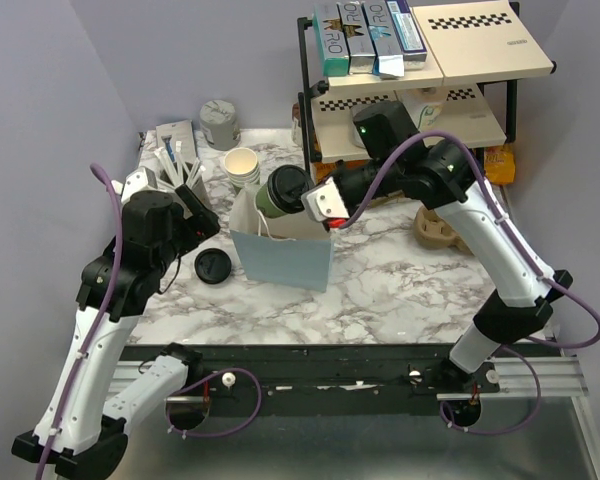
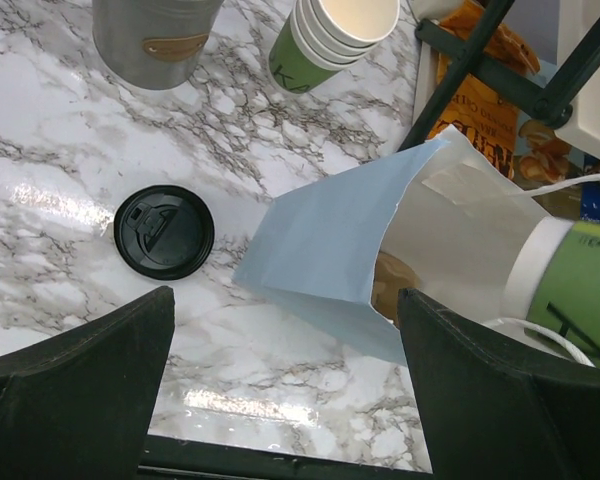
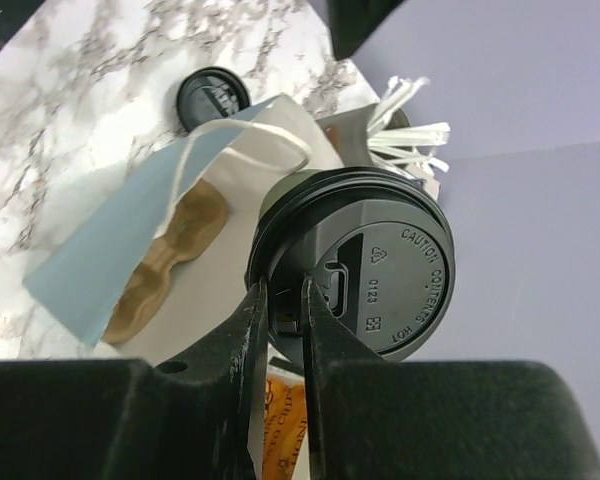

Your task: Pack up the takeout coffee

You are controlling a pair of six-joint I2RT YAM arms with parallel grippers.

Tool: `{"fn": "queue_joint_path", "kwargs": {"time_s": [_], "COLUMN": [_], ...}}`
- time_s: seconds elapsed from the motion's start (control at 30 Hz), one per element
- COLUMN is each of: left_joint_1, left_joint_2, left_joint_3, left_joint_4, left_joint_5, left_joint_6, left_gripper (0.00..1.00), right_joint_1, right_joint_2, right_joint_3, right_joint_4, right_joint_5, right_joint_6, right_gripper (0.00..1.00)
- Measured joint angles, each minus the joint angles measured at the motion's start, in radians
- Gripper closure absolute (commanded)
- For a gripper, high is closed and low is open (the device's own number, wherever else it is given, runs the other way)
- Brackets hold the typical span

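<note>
The takeout coffee, a green cup with a black lid, hangs tilted over the open mouth of a light blue paper bag. My right gripper is shut on the lid's rim, as the right wrist view shows. The cup's green side shows at the right edge of the left wrist view, at the bag's mouth. A brown cup carrier lies inside the bag. My left gripper is open and empty just left of the bag, above bare marble.
A loose flat black lid lies left of the bag. A stack of lidless cups and a grey canister stand behind. A holder of straws is far left. A black shelf rack and another carrier are at right.
</note>
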Motion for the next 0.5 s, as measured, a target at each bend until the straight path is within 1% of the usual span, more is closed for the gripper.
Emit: {"fn": "queue_joint_path", "kwargs": {"time_s": [0.07, 0.23, 0.37, 0.47, 0.5], "left_joint_1": [0.011, 0.031, 0.038, 0.038, 0.039], "left_joint_2": [0.0, 0.016, 0.045, 0.08, 0.091], "left_joint_3": [-0.005, -0.029, -0.068, -0.092, -0.093], "left_joint_4": [0.001, 0.031, 0.123, 0.193, 0.208], "left_joint_5": [0.016, 0.072, 0.143, 0.201, 0.214], "left_joint_6": [0.01, 0.034, 0.04, 0.045, 0.048], "left_gripper": [0.01, 0.01, 0.01, 0.07, 0.12], "right_joint_1": [0.002, 0.007, 0.007, 0.006, 0.007], "right_joint_2": [0.0, 0.01, 0.033, 0.04, 0.04], "right_joint_3": [0.003, 0.008, 0.004, -0.009, -0.014], "right_joint_4": [-0.039, -0.075, -0.087, -0.09, -0.091], "right_joint_5": [-0.005, 0.0, 0.01, 0.026, 0.031], "right_joint_6": [-0.036, -0.081, -0.082, -0.077, -0.073], "right_gripper": [0.99, 0.99, 0.99, 0.99, 0.99]}}
